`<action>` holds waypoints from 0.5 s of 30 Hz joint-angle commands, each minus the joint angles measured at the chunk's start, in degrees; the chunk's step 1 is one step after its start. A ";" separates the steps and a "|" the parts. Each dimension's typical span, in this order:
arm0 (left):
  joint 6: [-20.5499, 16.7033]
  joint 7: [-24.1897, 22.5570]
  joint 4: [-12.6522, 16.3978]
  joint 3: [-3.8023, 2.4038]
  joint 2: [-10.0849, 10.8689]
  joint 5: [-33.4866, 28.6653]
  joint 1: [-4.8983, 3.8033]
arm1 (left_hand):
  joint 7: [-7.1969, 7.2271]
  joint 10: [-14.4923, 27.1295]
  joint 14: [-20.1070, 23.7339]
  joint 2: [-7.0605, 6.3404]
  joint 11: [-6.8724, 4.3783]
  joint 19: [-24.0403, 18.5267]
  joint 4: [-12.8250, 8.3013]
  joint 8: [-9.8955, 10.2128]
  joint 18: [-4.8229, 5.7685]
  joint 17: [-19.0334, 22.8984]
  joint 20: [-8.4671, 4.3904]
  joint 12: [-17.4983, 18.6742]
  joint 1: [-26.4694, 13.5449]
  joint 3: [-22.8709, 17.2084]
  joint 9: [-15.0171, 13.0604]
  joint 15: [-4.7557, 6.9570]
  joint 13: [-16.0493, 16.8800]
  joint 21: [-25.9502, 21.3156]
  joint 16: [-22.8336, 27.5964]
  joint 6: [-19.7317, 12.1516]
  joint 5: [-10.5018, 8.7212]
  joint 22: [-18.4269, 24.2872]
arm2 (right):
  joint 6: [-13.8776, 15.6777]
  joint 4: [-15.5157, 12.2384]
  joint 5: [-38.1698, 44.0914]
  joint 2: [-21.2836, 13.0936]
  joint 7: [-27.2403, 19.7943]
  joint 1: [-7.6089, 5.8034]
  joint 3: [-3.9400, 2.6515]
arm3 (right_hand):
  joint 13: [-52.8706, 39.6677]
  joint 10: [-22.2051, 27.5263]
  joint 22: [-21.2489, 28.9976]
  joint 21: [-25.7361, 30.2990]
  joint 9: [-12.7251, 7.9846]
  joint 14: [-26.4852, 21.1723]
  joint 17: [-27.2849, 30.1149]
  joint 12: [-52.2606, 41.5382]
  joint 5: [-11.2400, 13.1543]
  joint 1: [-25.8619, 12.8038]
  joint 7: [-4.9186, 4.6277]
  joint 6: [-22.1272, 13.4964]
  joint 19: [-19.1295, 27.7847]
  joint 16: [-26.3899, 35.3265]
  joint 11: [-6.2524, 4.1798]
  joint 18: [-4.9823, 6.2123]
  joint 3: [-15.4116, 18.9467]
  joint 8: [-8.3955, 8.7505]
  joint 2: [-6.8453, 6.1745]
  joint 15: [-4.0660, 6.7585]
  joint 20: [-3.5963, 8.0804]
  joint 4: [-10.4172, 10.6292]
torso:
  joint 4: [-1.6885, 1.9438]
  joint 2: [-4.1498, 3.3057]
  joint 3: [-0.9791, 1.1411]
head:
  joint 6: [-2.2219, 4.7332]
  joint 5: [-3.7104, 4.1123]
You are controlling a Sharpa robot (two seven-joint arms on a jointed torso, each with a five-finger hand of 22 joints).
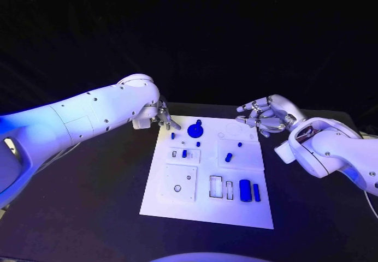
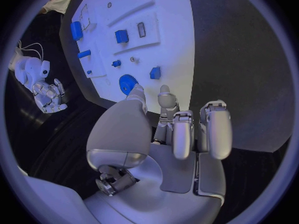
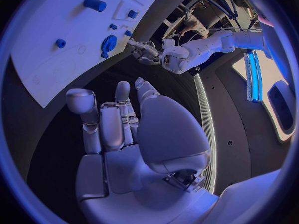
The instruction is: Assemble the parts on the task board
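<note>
- Your left hand (image 1: 161, 117) hovered at the far left corner of the white board (image 1: 177, 204), fingers loosely apart and holding nothing; in the left wrist view the fingertips (image 2: 164, 92) hung just over the board's edge.
- Closest to that hand sat a small blue block, just beyond the fingertips, with the round blue gear beside it.
- Your right hand (image 1: 264, 115) was off the board's far right corner, over the black table (image 1: 87, 218), fingers spread and empty.
- Farther from both hands lay the other blue parts: a short piece (image 1: 228, 157) mid-board and two longer blocks (image 1: 246, 190) near the board's near edge.
- Risk, as I judge it: reaching for the gear from that angle, your left fingers could have knocked the block or pushed the gear flat across the board rather than lifting it.
- The board looked loose on the table; a sideways push might have slid it and shifted every part.
</note>
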State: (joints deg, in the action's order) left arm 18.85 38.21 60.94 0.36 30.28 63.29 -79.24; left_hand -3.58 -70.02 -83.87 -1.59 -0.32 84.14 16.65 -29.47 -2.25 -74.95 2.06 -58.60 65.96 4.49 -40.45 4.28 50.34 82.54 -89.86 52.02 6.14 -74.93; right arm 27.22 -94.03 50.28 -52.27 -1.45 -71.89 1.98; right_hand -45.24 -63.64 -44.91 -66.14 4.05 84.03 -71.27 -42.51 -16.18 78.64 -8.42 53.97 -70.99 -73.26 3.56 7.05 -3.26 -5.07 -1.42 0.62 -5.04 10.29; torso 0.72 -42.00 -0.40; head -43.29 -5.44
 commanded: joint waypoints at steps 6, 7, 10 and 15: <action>2.69 -1.00 -1.06 0.01 -1.09 0.87 0.28 | 0.00 -0.44 -6.13 0.70 -0.15 0.82 0.04 0.02 -0.17 -15.05 0.38 -0.57 0.66 0.31 0.21 -0.35 0.27 -0.04 -0.14 0.48 -0.38 -5.91 | 0.13 0.06 0.11 0.16 -0.23 0.10 0.00 | -0.05 0.19 -0.04 0.20 -0.06 1.34 -0.05 -0.08 0.20 -0.31 -0.41 0.01 0.23 -0.16 0.07 1.01 -0.08 0.07 0.51 0.25 0.00 0.35 | 0.05 0.06 0.09 | -0.23 0.04; 2.79 -0.98 -1.10 0.02 -1.13 0.88 0.29 | 0.00 -0.45 -6.13 0.79 -0.16 0.83 0.03 0.01 -0.17 -15.05 0.37 -0.62 0.72 0.33 0.25 -0.34 0.31 -0.04 -0.14 0.50 -0.38 -5.92 | 0.06 0.07 0.03 0.16 -0.29 0.10 0.00 | -0.05 0.19 -0.04 0.20 -0.06 1.34 -0.05 -0.08 0.20 -0.31 -0.41 0.01 0.23 -0.16 0.07 1.01 -0.08 0.07 0.51 0.25 0.00 0.35 | 0.06 0.06 0.10 | -0.25 -0.01; 3.03 -0.93 -1.19 0.02 -1.20 0.89 0.32 | 0.02 -0.46 -6.13 0.97 -0.18 0.82 -0.02 0.00 -0.17 -15.05 0.36 -0.69 0.90 0.36 0.33 -0.33 0.33 -0.05 -0.14 0.55 -0.37 -5.91 | -0.09 0.05 -0.07 0.15 -0.44 0.11 0.00 | 0.04 0.23 0.09 0.28 -0.06 1.32 0.07 -0.01 0.22 -0.33 -0.41 0.02 0.27 -0.05 0.06 1.03 -0.07 0.06 0.53 0.26 0.00 0.38 | 0.11 0.05 0.11 | -0.31 -0.13; 3.45 -0.90 -1.30 0.02 -1.28 0.90 0.38 | 0.05 -0.50 -6.13 1.24 -0.20 0.87 -0.07 -0.02 -0.15 -15.05 0.35 -0.81 1.19 0.38 0.45 -0.31 0.41 0.00 -0.14 0.64 -0.36 -5.99 | -0.14 0.07 -0.13 0.15 -0.53 0.11 0.00 | 0.04 0.23 0.09 0.28 -0.06 1.32 0.07 -0.01 0.22 -0.33 -0.41 0.02 0.27 -0.05 0.06 1.03 -0.07 0.06 0.53 0.26 0.00 0.38 | 0.08 0.09 0.09 | -0.31 -0.24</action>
State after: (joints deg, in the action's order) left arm 20.67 37.88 59.66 0.40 29.20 63.82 -78.89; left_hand -3.37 -70.23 -83.87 -0.69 -0.53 84.14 16.65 -29.47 -2.25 -74.94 2.06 -59.24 66.86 4.49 -40.04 4.28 50.65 82.54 -89.86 52.22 6.14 -74.92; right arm 27.34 -93.96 50.11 -52.17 -1.47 -71.82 1.98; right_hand -45.24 -63.64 -44.91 -66.14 4.05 84.03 -71.26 -42.51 -16.18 78.43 -8.42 53.97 -70.99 -73.26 3.57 7.05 -3.26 -5.07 -1.21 0.62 -5.04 10.29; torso 0.81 -41.93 -0.30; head -43.60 -5.60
